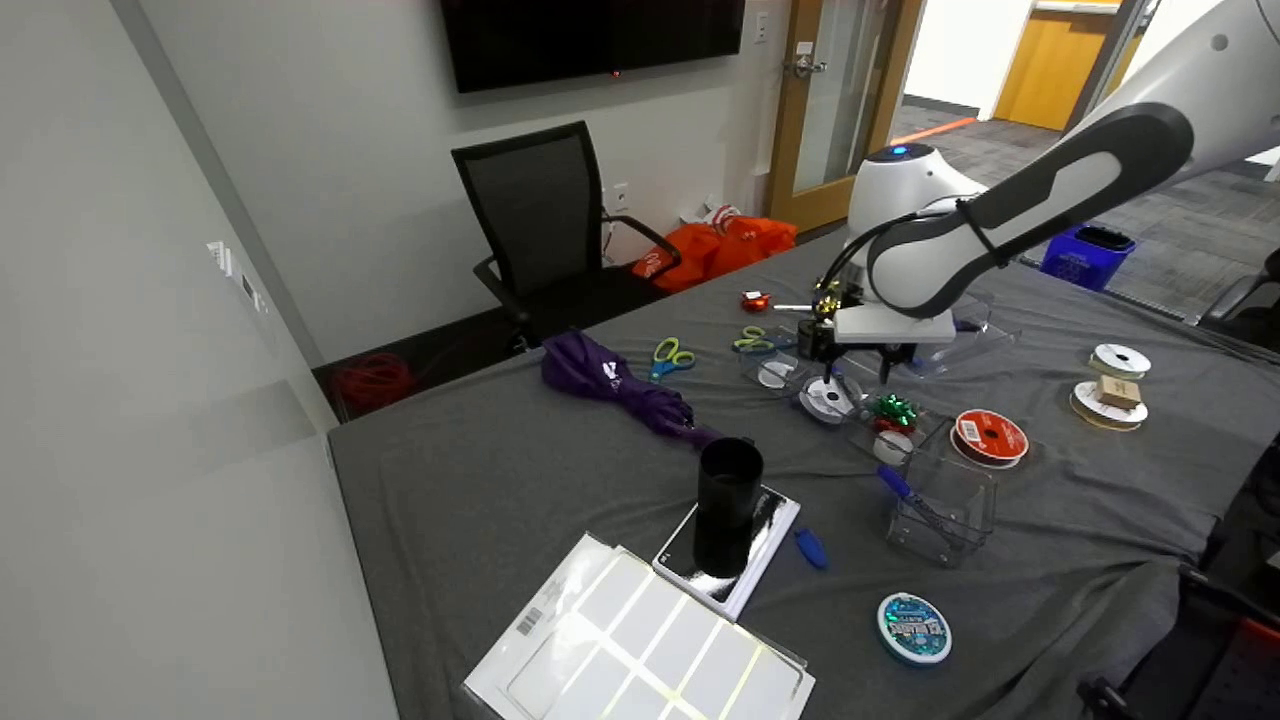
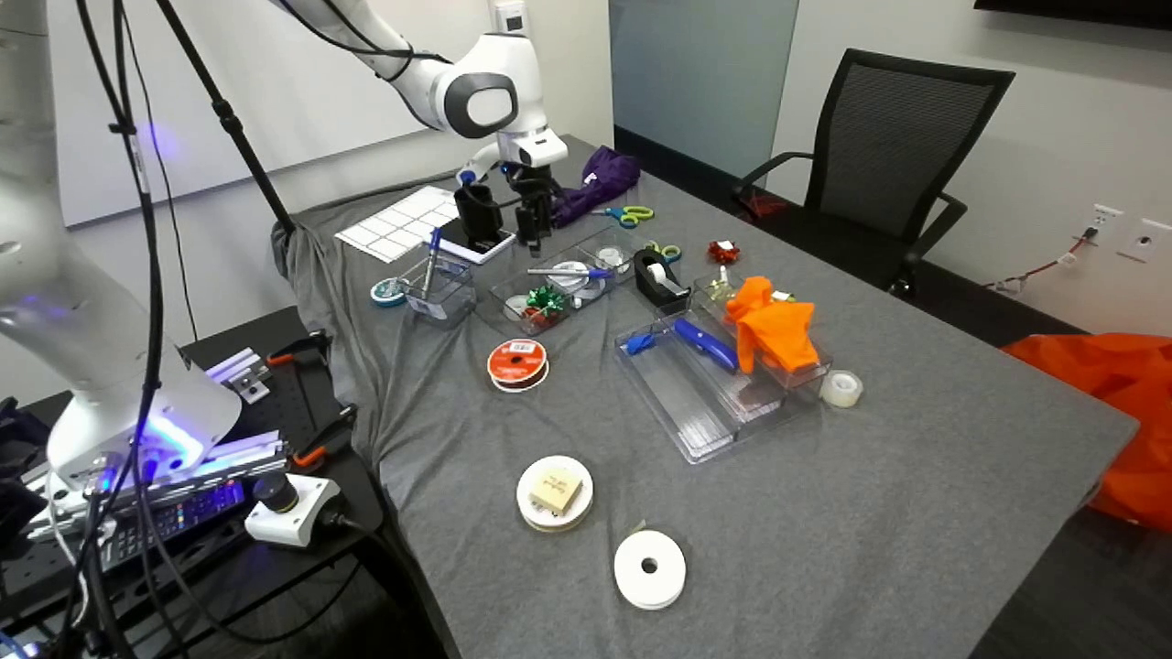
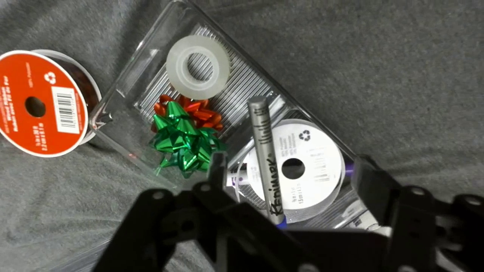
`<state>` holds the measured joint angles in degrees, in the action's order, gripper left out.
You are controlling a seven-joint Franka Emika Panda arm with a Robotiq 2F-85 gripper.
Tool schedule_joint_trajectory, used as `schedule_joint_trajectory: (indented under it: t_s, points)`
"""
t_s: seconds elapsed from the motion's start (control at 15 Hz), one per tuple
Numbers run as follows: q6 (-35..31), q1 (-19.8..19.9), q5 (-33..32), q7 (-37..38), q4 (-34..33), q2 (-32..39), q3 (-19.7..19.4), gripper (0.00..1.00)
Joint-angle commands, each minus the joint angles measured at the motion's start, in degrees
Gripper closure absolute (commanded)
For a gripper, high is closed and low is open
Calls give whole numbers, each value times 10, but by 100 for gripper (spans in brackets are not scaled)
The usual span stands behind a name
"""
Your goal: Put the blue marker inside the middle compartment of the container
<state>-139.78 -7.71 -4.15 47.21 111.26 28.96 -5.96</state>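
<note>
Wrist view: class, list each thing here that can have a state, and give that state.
End effector, open, gripping nothing
Container, open-topped
White ribbon spool, in the container, partly covered
Marker, lying loose over the white ribbon spool
Tape roll, lying flat
Red bow, partly covered
Green bow, overlapping the red bow
Red ribbon spool, lying outside the container

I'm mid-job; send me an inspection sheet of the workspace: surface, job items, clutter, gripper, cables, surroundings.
Surface: gray cloth, creased in places.
Job items: blue marker lies over the white ribbon spool in the middle compartment of the container.
Clutter: green bow, red ribbon spool, scissors, black cup; another blue marker leaning in a clear bin.
Gripper: open above the container, holding nothing.
Cables: black cables run alongside the robot arm.
Surroundings: black chair, wall screen, blue wastebasket.
</note>
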Motion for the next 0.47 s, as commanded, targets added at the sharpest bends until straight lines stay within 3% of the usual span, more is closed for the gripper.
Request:
schedule_joint_trajectory:
  t_s: [0.0,0.4]
  points:
    - [-29,-2,17,-5,54,-53,8,0]
    - [-4,2,64,14,85,-121,23,0]
